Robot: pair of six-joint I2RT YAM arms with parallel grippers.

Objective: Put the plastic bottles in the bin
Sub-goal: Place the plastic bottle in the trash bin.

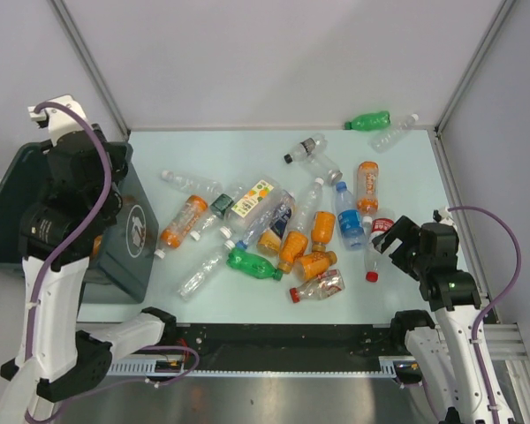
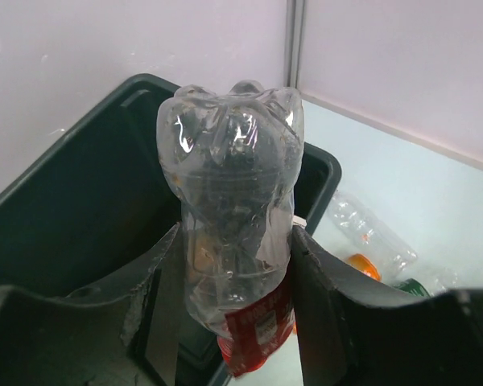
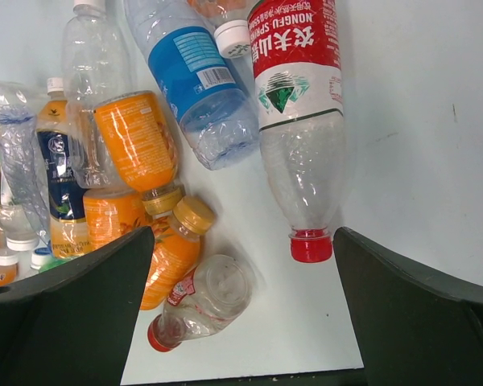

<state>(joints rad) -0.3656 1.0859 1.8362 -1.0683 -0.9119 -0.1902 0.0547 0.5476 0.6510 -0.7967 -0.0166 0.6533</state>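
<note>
Pale desk (image 1: 406,168); left tool (image 2: 235,241) hung over bin (image 2: 80,209), clamped on clear bottle (image 2: 229,161); right tool (image 3: 243,237) hovered low, spread apart

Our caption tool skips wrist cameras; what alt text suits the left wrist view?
The left gripper clamps a clear crumpled bottle with a red label, the dark bin open behind it. At right, other bottles lie on the table.
</note>
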